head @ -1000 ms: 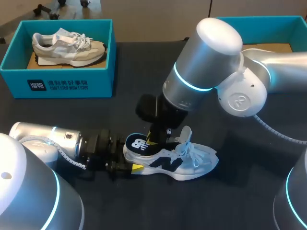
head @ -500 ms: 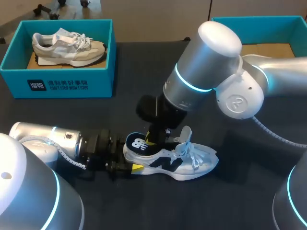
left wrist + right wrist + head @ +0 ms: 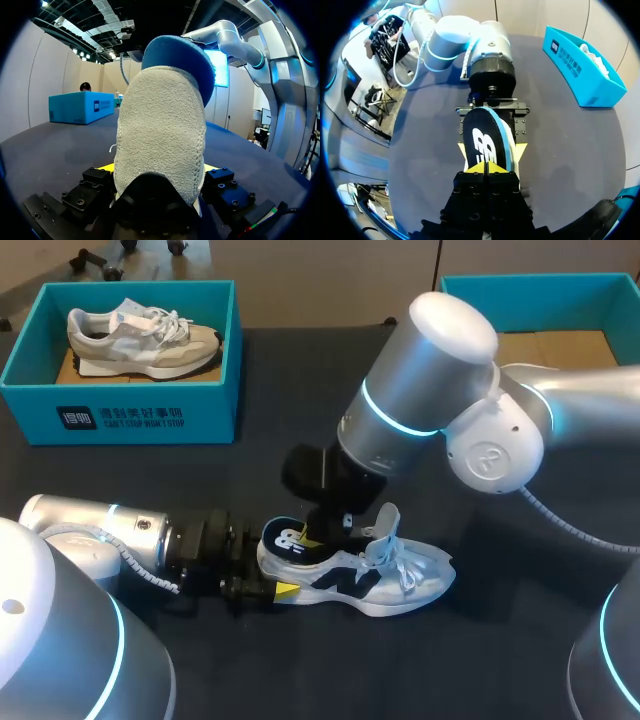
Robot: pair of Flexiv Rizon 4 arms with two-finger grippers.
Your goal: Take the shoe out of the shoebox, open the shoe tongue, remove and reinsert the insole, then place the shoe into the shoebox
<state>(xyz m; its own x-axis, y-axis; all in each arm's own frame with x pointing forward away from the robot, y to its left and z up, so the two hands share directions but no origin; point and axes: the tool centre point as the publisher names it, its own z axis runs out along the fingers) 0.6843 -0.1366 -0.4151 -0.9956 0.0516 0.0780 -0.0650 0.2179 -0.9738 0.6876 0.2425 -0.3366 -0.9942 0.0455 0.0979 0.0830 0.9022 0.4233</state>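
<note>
1. Since the white and dark blue sports shoe [image 3: 385, 575] lies on the black table [image 3: 520, 650] and not in a box, the first step looks done.
2. Its white tongue [image 3: 386, 522] stands up just beside the right claw [image 3: 485, 168], so I think the tongue is open too.
3. A flat black insole with a blue edge [image 3: 485, 142] sticks up out of the heel end, right ahead of the right claw. That claw's yellow tips are pressed together with no gap, and they touch the near end of the insole. I cannot tell if they pinch it or only push on it.
4. The left claw [image 3: 160, 175] pinches the fuzzy grey heel of the shoe from both sides.
5. What is left, I think: get the insole lying flat inside, then put the shoe in a box. An open blue cardboard box [image 3: 540, 285] sits well behind the right claw, and no shoe shows in the part I can see, so I guess the shoe goes there. Another blue box [image 3: 120, 415], far beyond the left claw, holds a beige shoe [image 3: 140, 335].
6. There is a white logo on the insole, a big dark mark on the side of the shoe, and white print on the front wall of the box with the beige shoe. I do not read them out.
</note>
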